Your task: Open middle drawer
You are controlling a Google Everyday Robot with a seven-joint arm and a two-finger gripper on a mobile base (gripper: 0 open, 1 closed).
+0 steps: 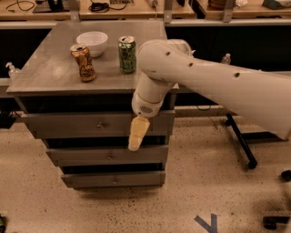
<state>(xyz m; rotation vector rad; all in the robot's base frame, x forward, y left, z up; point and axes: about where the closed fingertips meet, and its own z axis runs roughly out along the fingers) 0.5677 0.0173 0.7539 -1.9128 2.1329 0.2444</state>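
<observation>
- Well, the gripper (137, 134) hangs pointing down in front of the cabinet (54, 75), with its tip at the upper edge of the middle drawer (82, 156) and to the right of that drawer's knob (109, 157)
- The gripper is spread, but I cannot tell whether it touches the cabinet
- The middle drawer is the second of the cabinet's three grey fronts, below the top drawer (63, 125) and above the bottom drawer (91, 179); a dark gap runs along each of its long edges, and its front looks pushed in like the other two
- The arm (218, 86) reaches in from the right of the cabinet and bends down over its front right corner, hiding part of the top's right edge and part of the top drawer
- Speckled floor (91, 209) lies in front of the cabinet out to the lower edge of the view
- To the cabinet's right a black stand leg (240, 142) lies across the floor, and a blue tape mark (207, 223) is cut off by the lower edge
- On the cabinet top a white bowl (92, 42) sits near the back, with a brown can (84, 63) in front of it
- A green can (127, 54) stands just beside the arm; I cannot make out whether there is a gap between them
- Left of the cabinet stands a spray bottle (10, 70), hard to make out
- Right of the cabinet only the top of a bottle (226, 58) shows above the arm
- Behind the cabinet a workbench (41, 11) is cut off by the upper edge
</observation>
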